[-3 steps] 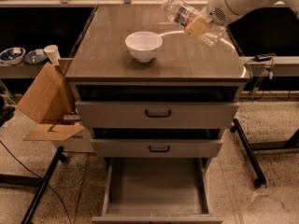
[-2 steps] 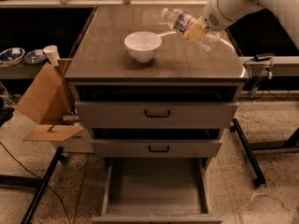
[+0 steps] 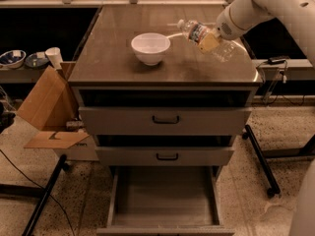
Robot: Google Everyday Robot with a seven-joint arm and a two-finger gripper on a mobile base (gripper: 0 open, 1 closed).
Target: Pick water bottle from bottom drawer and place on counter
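Water bottle: in the camera view we are seeing it tilted above the right rear part of the counter, white cap pointing left and slightly up, clear crinkled body slanting down to the right.
Contact: we are not managing to tell whether the water bottle's lower end is touching the top.
Gripper: it is reaching in from the upper right on a white arm, over the counter's right side.
Jaws: they are clamping the water bottle around its middle, just below the label, with one tan finger lying across the plastic.
Counter: we are looking at a glossy grey-brown top that is catching reflections along its far end.
White bowl: it is sitting upright near the centre of the counter, left of the bottle and apart from it.
Bottom drawer: it is standing pulled out towards us, showing its plain grey inside.
Upper drawers: both are standing slightly ajar, each with a black handle.
Cardboard box: it is leaning against the cabinet's left side, a flap lying flat in front.
Left shelf: two patterned dishes and a white cup are resting there.
Floor: we are seeing pale speckled flooring, with black frame legs slanting across it on the right.
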